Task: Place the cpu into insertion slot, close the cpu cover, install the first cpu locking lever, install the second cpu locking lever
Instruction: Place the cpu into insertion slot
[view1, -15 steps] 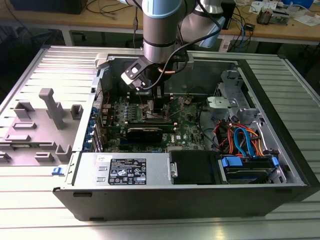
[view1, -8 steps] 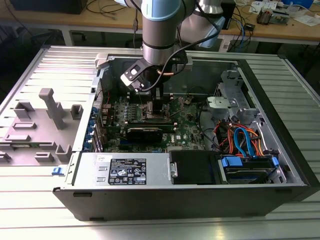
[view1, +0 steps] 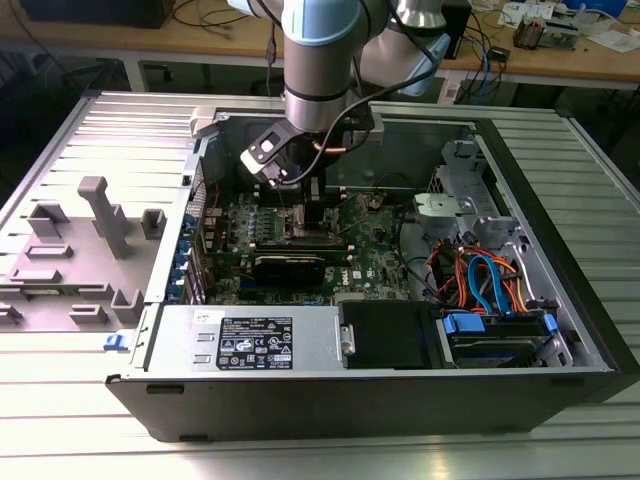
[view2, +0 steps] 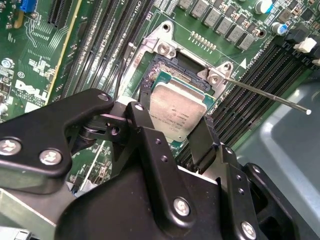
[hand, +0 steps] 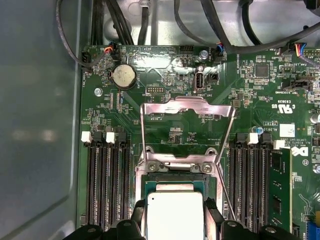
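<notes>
- My own black linkage and knuckles sit closest to the lens in the second wrist view, with my gripper reaching out from them over the board.
- My fingers are drawn in to the width of the cpu and press on two opposite edges of it, so I have it clamped between them.
- The cpu's silvery top faces up, with a thin green border showing around it.
- In the first wrist view the cpu sits between my fingers, directly over the insertion slot.
- I cannot tell whether the chip already rests in the slot or hangs just above it.
- The slot's dark inside shows beyond the chip's far edge.
- The cpu cover is swung open, lying back over the green board on the far side of the slot, hinged at the slot's edge.
- A thin metal locking lever sticks out sideways from the corner of the slot, unlatched, across the memory slots.
- In the exterior view my gripper is down inside the open computer case, over the motherboard.
</notes>
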